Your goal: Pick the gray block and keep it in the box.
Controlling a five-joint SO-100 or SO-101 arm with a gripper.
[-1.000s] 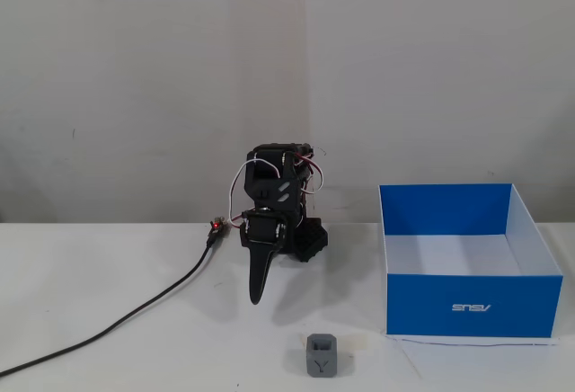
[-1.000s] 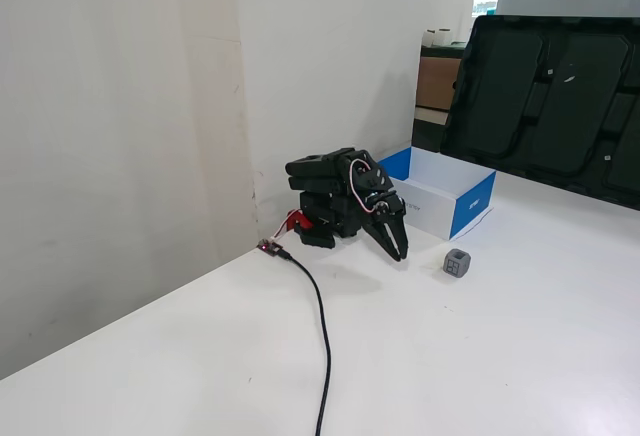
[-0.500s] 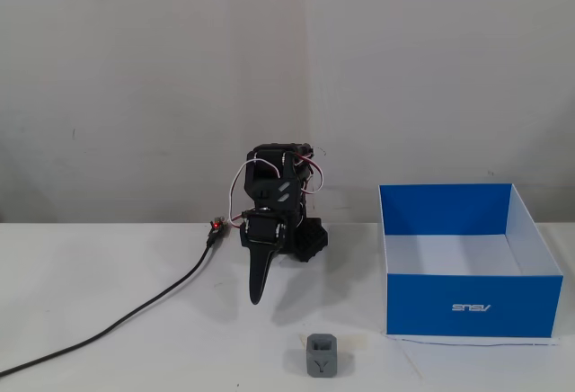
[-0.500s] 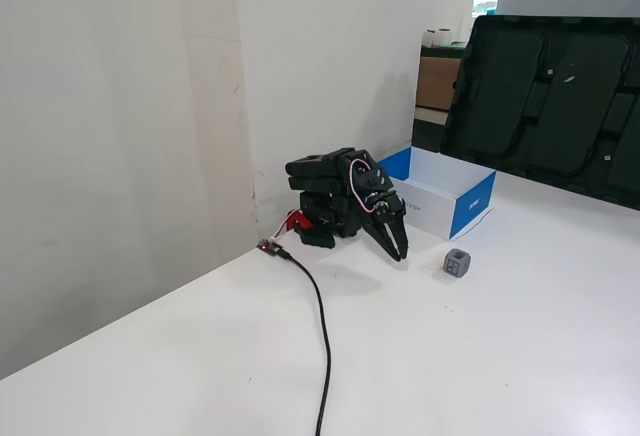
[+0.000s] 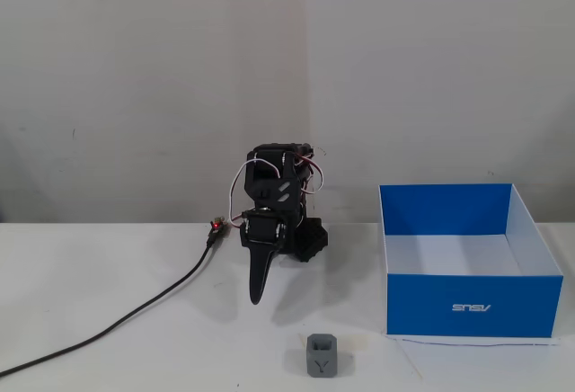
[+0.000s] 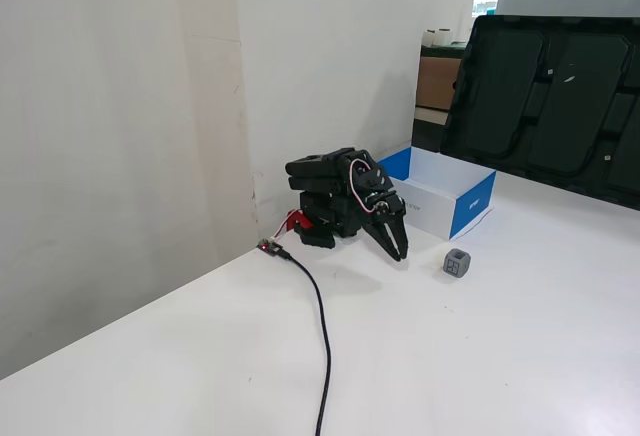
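Fixed views both show the small gray plastic cube resting alone on the white tabletop, well back from its front edge.

Its top is recessed, and a dark Y-shaped mark sits on the face toward one fixed view. The black two-finger gripper hangs folded near the back wall, fingers pressed together, holding nothing. The rectangular blue cardboard box, white inside, stands toward the right edge, apart from the cube.

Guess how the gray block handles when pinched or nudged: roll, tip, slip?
The gray block looks like a flat-sided cube sitting square on the table, so it probably slides rather than rolls. It seems stiff molded plastic, likely light. Its smooth faces could slip in the pincer unless gripped squarely.
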